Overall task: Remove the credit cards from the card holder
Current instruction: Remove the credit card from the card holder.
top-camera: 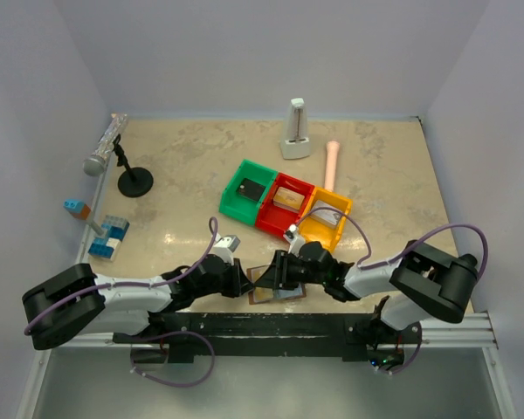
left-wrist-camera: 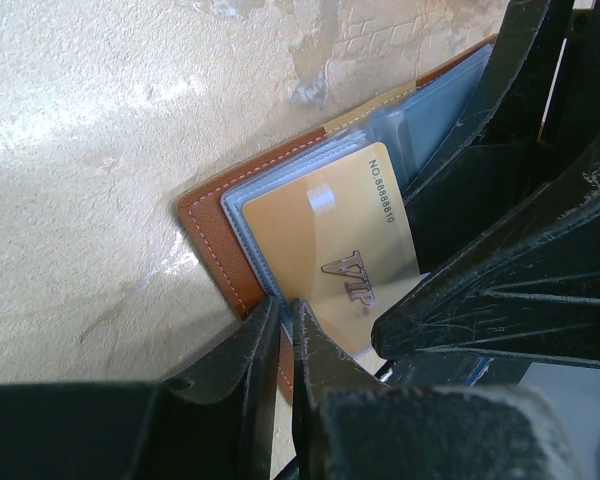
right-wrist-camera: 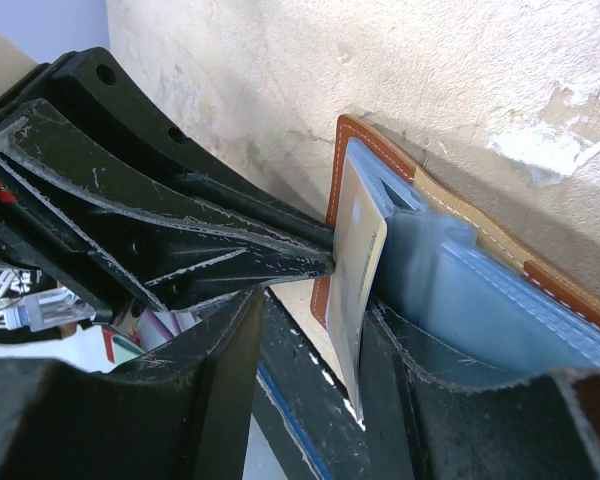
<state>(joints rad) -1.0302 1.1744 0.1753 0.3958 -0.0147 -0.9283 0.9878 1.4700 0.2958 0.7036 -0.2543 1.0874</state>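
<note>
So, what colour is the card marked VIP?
The card is gold; left wrist view.

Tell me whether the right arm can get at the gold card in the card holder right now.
Probably yes: the gold card pokes out of the card holder and stands between the open fingers of the right claw, nothing in the way. The left claw pinches the holder's brown edge, which should steady it.
</note>
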